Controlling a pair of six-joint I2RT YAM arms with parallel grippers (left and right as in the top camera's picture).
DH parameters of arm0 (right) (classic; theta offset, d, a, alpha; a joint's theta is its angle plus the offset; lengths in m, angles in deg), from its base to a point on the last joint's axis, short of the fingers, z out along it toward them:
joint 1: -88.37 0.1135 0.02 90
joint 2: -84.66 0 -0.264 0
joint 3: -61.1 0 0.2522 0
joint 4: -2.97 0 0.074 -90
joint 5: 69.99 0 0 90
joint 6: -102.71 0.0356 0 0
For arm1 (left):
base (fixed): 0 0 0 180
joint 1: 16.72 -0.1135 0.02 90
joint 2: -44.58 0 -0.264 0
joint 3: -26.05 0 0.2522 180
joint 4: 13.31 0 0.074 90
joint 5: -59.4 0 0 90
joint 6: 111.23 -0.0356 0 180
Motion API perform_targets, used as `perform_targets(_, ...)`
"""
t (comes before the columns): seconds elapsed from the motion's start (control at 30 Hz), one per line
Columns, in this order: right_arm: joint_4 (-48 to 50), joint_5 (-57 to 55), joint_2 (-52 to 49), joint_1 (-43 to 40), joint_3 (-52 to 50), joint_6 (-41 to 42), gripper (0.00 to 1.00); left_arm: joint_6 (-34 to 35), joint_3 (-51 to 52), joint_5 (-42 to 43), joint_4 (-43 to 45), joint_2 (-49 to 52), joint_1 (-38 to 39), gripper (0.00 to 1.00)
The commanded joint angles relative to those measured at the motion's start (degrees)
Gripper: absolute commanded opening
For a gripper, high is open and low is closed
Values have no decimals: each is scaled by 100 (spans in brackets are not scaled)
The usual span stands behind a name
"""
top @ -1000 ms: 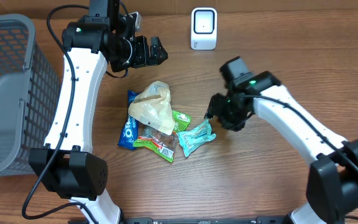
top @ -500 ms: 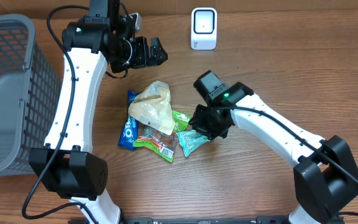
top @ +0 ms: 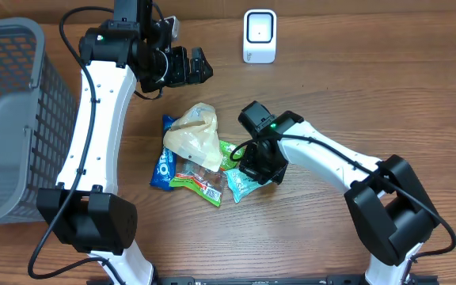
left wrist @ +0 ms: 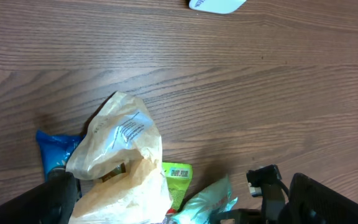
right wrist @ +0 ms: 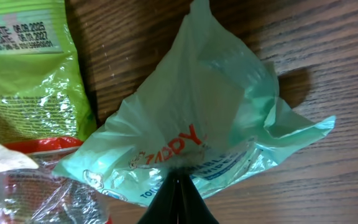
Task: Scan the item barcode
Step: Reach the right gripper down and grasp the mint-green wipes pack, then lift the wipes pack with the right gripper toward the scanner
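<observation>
Carrying surface: a wooden table (top: pixel 418 95) is seen, and everything else is laid on it.
Basket: a grey mesh basket (top: pixel 34 59) is set at the table's left edge, well apart from the pile (top: pixel 200 162) of snack packets.
Left gripper: the left gripper (top: pixel 204 67) is held above the table near its far edge, left of the scanner (top: pixel 260 36). Its jaws are spread wide and nothing is held.
Right gripper: the right gripper (right wrist: pixel 178 186) is lowered at the right side of the pile. Its fingers are pressed together, and the film edge of the teal packet (right wrist: pixel 191 124) appears to be nipped between them.
Pile: it is gathered near the table's middle. A tan bag (top: pixel 196 138) lies on top, a blue packet (top: pixel 163 166) lies at the left, and a green packet (right wrist: pixel 23 68) is partly covered.
Task's thing: the teal packet lies crumpled at the pile's right side, touching the green packet.
Scanner: it is stood at the table's far edge, well apart from the pile.
Handling: the teal packet is judged light, soft and crinkly. Its glossy film may slip out of a thin pinch.
Hold: the flat sealed seam is judged the best place, since the film is doubled there and the contents are spared.
Barcode: none is seen on the teal packet, so the face to be presented cannot be told.
</observation>
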Motion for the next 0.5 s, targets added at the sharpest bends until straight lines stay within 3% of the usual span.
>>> perform_targets(0.0,46,157,-192,-181,-70,-76,4,-48,-107,-66,7,9,31,100)
perform_targets(0.13,46,243,-181,-529,-15,-597,4,-48,-107,-68,7,9,31,100)
perform_targets(0.3,55,326,-181,-1235,238,-2435,9,-48,-107,-83,7,9,31,100)
perform_targets(0.47,127,219,-181,-1740,243,-4811,20,-48,-107,-83,7,9,31,100)
